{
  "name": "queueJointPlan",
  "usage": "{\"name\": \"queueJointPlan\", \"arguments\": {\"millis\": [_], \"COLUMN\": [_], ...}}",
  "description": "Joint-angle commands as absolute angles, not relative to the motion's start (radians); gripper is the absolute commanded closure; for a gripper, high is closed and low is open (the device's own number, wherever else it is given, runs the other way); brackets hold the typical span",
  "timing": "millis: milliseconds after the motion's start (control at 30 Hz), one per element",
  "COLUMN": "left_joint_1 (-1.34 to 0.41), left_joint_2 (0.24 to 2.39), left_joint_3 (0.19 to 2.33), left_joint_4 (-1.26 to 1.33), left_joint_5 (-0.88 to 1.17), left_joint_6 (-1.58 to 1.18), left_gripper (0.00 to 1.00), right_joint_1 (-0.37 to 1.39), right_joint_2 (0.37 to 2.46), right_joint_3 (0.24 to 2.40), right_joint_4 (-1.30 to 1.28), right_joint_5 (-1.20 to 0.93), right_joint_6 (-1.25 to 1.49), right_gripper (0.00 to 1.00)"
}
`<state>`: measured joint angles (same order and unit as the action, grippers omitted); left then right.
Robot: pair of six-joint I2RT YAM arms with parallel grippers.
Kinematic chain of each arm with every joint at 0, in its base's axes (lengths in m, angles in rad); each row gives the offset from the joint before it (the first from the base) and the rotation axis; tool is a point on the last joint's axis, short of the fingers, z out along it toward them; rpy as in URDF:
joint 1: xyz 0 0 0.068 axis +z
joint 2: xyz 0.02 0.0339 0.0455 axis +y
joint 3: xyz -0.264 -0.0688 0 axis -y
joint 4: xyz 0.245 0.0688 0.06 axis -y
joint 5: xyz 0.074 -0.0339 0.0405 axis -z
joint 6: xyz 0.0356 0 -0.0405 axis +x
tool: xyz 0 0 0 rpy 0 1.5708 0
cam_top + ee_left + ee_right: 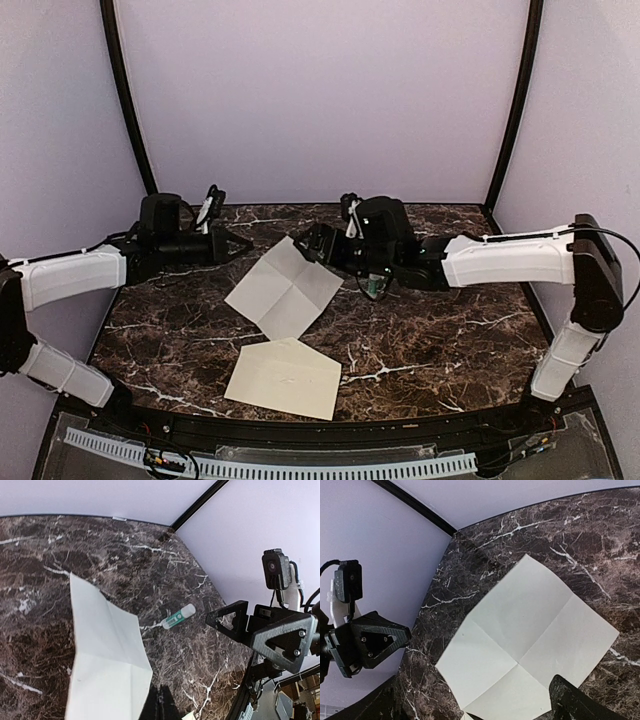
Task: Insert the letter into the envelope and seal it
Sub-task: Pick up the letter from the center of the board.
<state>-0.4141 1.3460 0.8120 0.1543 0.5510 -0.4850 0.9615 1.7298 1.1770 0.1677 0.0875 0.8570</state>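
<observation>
The counter (pixel 430 340) is of dark brown marble with white veins. A small white tube with a green label (pixel 178 616) lies flat near its middle, slightly toward the right edge. Lilac walls (pixel 320 90) stand behind.

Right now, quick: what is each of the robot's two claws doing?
Left black two-finger gripper: shut, holding nothing.
Right black two-finger gripper: open, holding nothing.

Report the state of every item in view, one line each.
Whitish creased paper letter: unfolded, bent along its creases.
Cream-yellow paper envelope: lying flat, flap looks open, letter not inside.
Green-and-white glue stick: lying on its side.
Left gripper: shut.
Right gripper: open.
</observation>
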Motion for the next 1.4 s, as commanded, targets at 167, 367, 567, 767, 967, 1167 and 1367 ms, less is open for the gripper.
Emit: {"name": "queueJointPlan", "arguments": {"millis": [167,367,567,767,967,1167,1367], "left_joint_1": [-0.397,-0.306,-0.304,-0.321,-0.355,-0.360,-0.368], "left_joint_2": [1.267,1.406,1.553,1.755,1.904,1.992,2.048], "left_joint_3": [0.850,0.810,0.871,0.993,1.089,1.164,1.207], "left_joint_4": [0.219,0.237,0.246,0.190,0.157,0.143,0.128], "left_joint_5": [0.511,0.616,0.608,0.577,0.544,0.540,0.557], "left_joint_6": [-0.424,-0.535,-0.515,-0.480,-0.451,-0.436,-0.431], "left_gripper": [0.96,0.62,0.42,0.37,0.35,0.33,0.34], "right_joint_1": [0.913,0.918,0.967,1.009,1.012,1.012,1.009], "right_joint_2": [1.633,1.648,1.657,1.703,1.753,1.821,1.853], "right_joint_3": [1.163,1.126,1.059,1.030,0.969,0.985,0.990], "right_joint_4": [0.119,0.128,0.143,0.162,0.231,0.247,0.258], "right_joint_5": [0.158,0.116,0.099,0.099,0.071,0.060,0.067], "right_joint_6": [0.813,0.839,0.900,0.969,1.033,1.044,1.046], "right_gripper": [0.01,0.01,0.01,0.02,0.02,0.02,0.02]}}
